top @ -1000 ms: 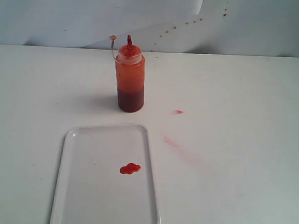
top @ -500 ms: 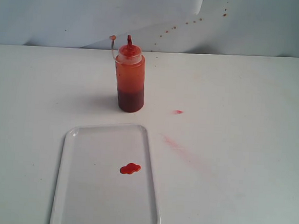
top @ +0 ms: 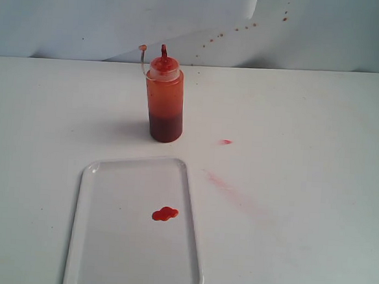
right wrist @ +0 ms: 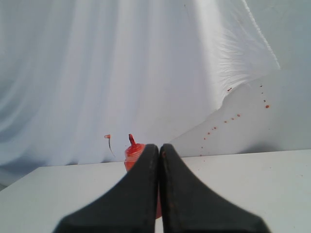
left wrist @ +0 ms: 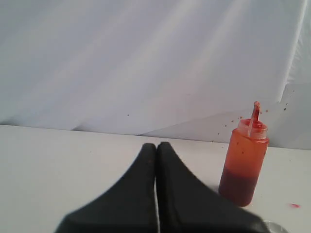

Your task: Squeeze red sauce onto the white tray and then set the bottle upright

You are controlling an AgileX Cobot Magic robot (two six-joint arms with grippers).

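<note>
The bottle (top: 164,98) stands upright on the table beyond the white tray (top: 97,259), its red nozzle up and its small cap on a tether to one side. Dark red sauce fills its lower part. A small blob of red sauce (top: 165,214) lies on the tray. No gripper shows in the exterior view. My left gripper (left wrist: 156,145) is shut with nothing in it, well short of the bottle (left wrist: 244,158). My right gripper (right wrist: 159,146) is also shut and empty, with the bottle (right wrist: 132,151) partly hidden behind its fingers.
A small red spot (top: 226,142) and a faint pinkish smear (top: 220,181) mark the white table to the right of the tray. A white cloth backdrop with red specks (top: 213,38) hangs behind the table's far edge.
</note>
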